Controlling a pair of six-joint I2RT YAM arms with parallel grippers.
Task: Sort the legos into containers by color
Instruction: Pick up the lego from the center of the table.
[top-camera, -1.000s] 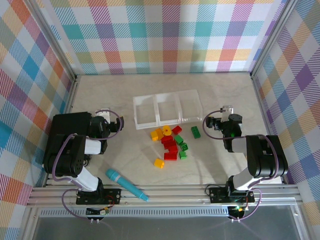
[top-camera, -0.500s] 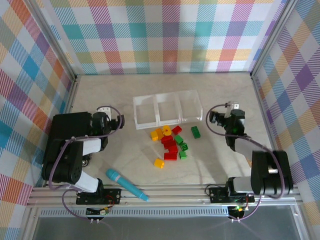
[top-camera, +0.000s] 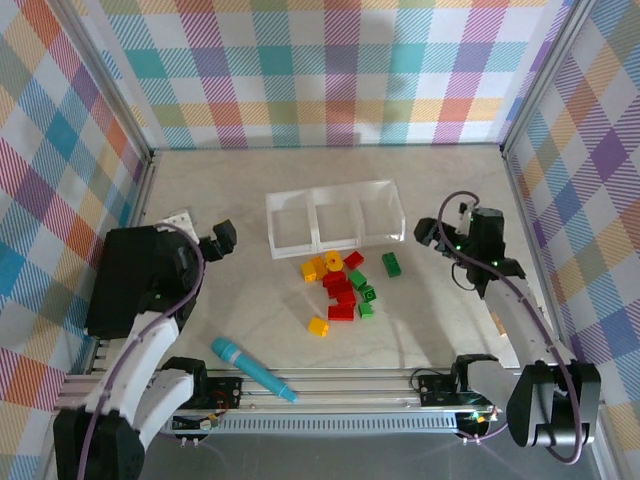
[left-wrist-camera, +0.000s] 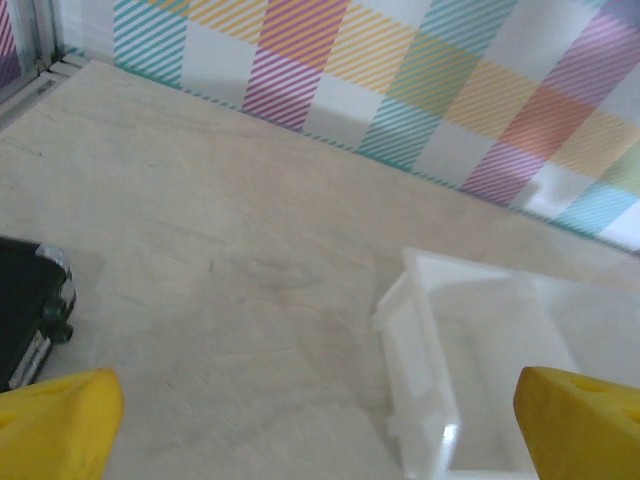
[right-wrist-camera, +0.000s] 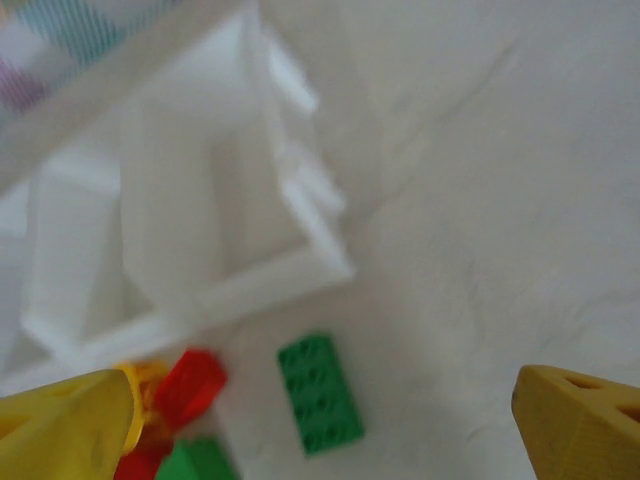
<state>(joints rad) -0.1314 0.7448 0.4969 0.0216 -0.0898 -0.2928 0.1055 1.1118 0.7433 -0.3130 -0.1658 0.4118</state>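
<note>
Both arms lifted forward; left end effector wide, right end effector wide; legos beside containers

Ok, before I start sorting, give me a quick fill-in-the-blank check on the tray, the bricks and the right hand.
The clear tray has ___ compartments, none holding a brick. The brick lying apart from the pile, towards the right hand, is ___. That hand is ___, gripping nothing.
Missing words: three; green; open.
</note>
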